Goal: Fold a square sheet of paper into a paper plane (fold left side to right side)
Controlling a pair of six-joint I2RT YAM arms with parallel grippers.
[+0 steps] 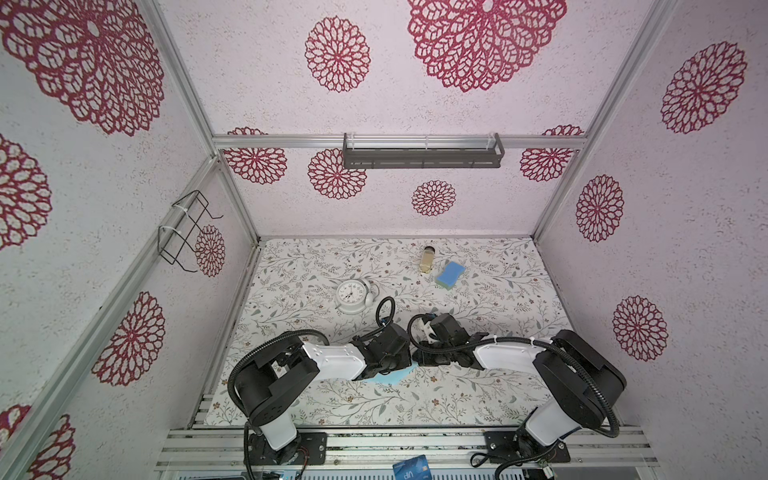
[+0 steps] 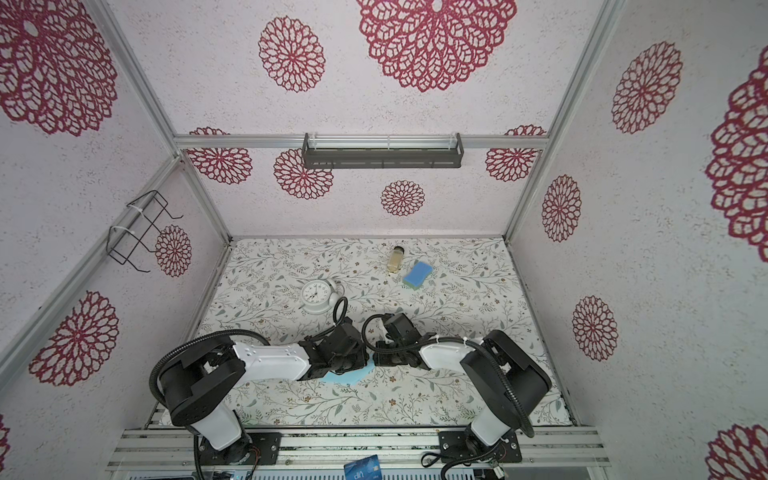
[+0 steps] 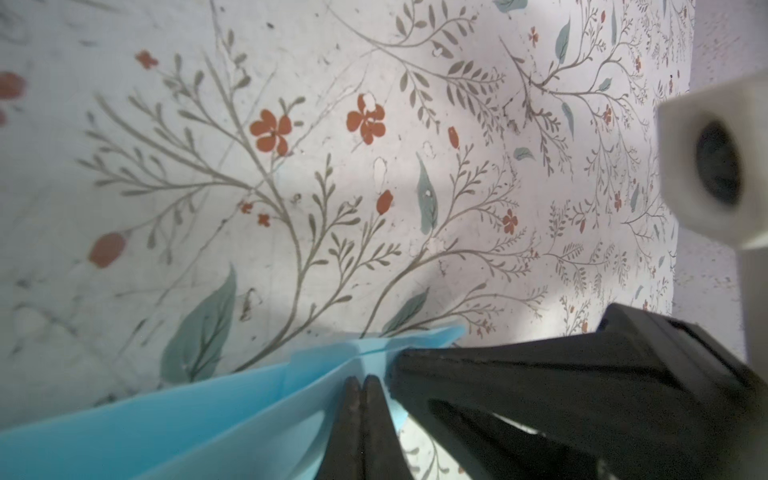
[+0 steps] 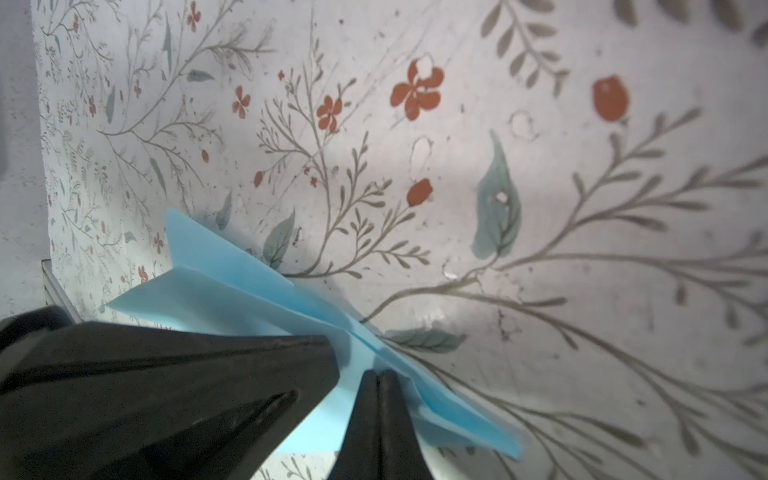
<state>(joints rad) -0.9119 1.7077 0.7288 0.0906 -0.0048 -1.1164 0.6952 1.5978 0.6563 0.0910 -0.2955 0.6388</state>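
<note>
The light blue sheet of paper lies on the floral table near its front middle, only partly folded, not yet a paper plane. In both top views only a small blue patch of it shows under the two wrists. My left gripper is shut, with its tips resting on the paper's top layer. My right gripper is shut too, and its tips also sit on the paper. The two grippers meet almost tip to tip. Paper shows between the right gripper's jaws.
A white clock stands behind the left arm. A blue sponge and a small bottle lie at the back. A dark blue card sits on the front rail. A wire rack hangs on the left wall.
</note>
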